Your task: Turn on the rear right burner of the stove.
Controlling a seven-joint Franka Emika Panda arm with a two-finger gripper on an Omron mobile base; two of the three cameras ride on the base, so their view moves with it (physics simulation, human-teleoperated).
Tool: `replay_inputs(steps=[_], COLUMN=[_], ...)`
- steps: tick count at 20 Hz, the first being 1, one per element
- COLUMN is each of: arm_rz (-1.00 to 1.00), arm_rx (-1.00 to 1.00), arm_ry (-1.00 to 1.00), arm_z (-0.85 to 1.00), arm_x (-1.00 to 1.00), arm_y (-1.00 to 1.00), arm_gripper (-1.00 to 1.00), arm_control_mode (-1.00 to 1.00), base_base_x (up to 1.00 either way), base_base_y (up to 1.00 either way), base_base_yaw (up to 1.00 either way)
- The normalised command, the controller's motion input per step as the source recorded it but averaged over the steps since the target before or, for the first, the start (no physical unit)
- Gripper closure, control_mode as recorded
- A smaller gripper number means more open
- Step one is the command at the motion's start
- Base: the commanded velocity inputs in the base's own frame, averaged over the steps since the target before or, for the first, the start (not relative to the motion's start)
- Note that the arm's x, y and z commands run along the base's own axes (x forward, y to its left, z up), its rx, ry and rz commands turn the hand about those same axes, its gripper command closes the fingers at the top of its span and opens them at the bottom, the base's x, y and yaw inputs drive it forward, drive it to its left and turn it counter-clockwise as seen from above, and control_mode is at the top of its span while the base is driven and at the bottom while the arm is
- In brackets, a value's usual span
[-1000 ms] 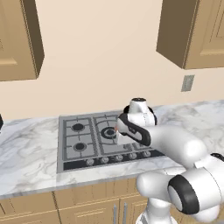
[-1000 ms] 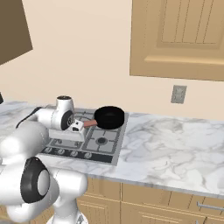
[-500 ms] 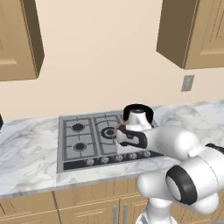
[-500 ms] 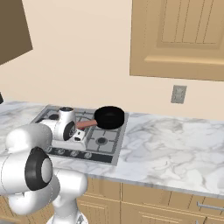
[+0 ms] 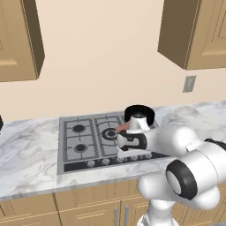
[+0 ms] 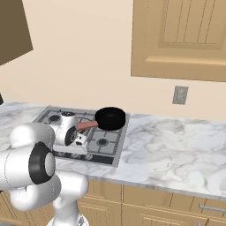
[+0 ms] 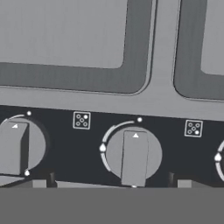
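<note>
Hovering low over the front edge of the stove [image 5: 84,137], the tool [image 7: 111,183] points down at the dark knob strip [image 7: 87,131]. Its two fingertips [image 7: 38,183] just peek up at the bottom of the hand view, spread wide with nothing between them, and a round grey knob [image 7: 133,154] sits between them, its bar upright and its little marker pointing away from the tool. To one side sits a second knob [image 7: 16,146], with the rim of a third at the opposite edge. Beyond the strip come the grey grates [image 7: 83,52]. Farther back and to the right of the tool, a black frying pan [image 6: 110,118] with a reddish handle [image 6: 86,125] covers the rear right burner spot. The marble countertop [image 6: 176,145] stretches away on the right, beneath a wall outlet [image 6: 180,95].
</note>
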Motion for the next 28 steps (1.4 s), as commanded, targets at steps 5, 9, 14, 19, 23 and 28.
replay_inputs(steps=[5, 9, 14, 19, 23, 28], arm_rz=[0.00, 0.00, 0.00, 0.00, 0.00, 0.00], arm_rx=[0.03, 0.04, 0.03, 0.00, 0.00, 0.00], arm_ry=[0.00, 0.00, 0.00, 0.00, 0.00, 0.00], arm_z=[-0.01, -0.02, -0.10, -0.16, -0.15, -0.03], arm_x=[0.07, 0.08, 0.04, 0.02, 0.00, -0.03], arm_y=[0.00, 0.00, 0.00, 0.00, 0.00, 0.00], arm_gripper=[-1.00, -1.00, 1.00, 1.00, 1.00, 1.00], arm_control_mode=[-1.00, -1.00, -1.00, -1.00, -1.00, -1.00], base_base_x=[0.00, 0.00, 0.00, 0.00, 0.00, 0.00], base_base_y=[0.00, 0.00, 0.00, 0.00, 0.00, 0.00], base_base_yaw=[0.00, 0.00, 0.00, 0.00, 0.00, 0.00])
